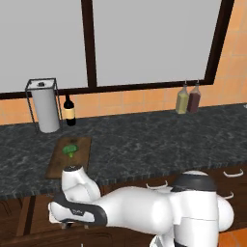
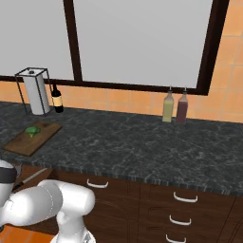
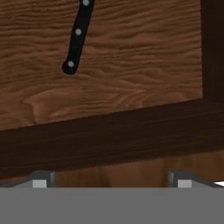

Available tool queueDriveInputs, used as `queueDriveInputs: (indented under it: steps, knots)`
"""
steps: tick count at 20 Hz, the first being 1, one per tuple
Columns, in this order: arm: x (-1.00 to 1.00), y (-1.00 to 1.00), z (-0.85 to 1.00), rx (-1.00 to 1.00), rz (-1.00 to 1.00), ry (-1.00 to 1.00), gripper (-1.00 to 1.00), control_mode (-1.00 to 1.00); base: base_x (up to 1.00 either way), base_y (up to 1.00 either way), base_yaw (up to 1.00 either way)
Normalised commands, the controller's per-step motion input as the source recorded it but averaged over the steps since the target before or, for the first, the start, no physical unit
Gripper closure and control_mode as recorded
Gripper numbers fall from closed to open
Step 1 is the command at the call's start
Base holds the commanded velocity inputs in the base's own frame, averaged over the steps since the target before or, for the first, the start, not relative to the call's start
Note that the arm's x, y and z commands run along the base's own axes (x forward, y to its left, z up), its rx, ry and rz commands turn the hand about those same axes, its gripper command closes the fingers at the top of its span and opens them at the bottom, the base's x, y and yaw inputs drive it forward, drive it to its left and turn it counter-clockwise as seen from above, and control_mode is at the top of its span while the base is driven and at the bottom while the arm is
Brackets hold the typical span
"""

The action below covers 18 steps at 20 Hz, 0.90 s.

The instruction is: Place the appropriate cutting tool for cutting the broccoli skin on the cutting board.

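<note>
- Kitchen counter [image 1: 144, 144] of dark speckled stone runs under a wide window; drawers sit below its front edge.
- Knife [image 3: 78, 37]: its black riveted handle lies on a wooden floor, apparently inside an open drawer below the counter, as seen in the hand view. In the right base view a slim pale blade shows low at the left, beside the arm.
- Gripper [image 3: 111, 181]: fingers spread wide, holding nothing. It hangs above the dark drawer wall, with the handle ahead and apart from the tips.
- Step in hand, as judged: the reach for the knife. Nothing is gripped yet.
- Next move calls for advancing past the drawer wall, centring both fingers across the handle, then closing.
- Board [image 1: 69, 155] lies on the counter's left part. Broccoli [image 1: 70, 150] sits on its far half; the near half is bare and suits the knife.
- Nearby: towel holder [image 1: 43, 106] and dark bottle [image 1: 70, 111] stand behind the board; two bottles [image 1: 188, 98] stand well apart to the right.
- Obstacles: the drawer wall and the counter edge overhead limit the lift path.
</note>
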Motion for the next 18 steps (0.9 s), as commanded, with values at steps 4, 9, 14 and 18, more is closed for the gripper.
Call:
queueDriveInputs:
  steps: [4, 9, 14, 18]
  knots:
    - [-0.98, 0.07, -0.1, 0.0, 0.0, 0.06, -1.0, -1.0, 0.0, 0.0, 0.0]
    - [-0.94, -0.01, 0.05, 0.0, 0.0, -0.01, -1.0, -1.0, 0.0, 0.0, 0.0]
    - [0.35, -0.26, 0.99, -0.02, 0.0, -0.06, -1.0, -1.0, 0.0, 0.0, 0.0]
    - [0.65, -0.29, 0.5, 0.0, 0.0, -0.01, -1.0, -1.0, 0.0, 0.0, 0.0]
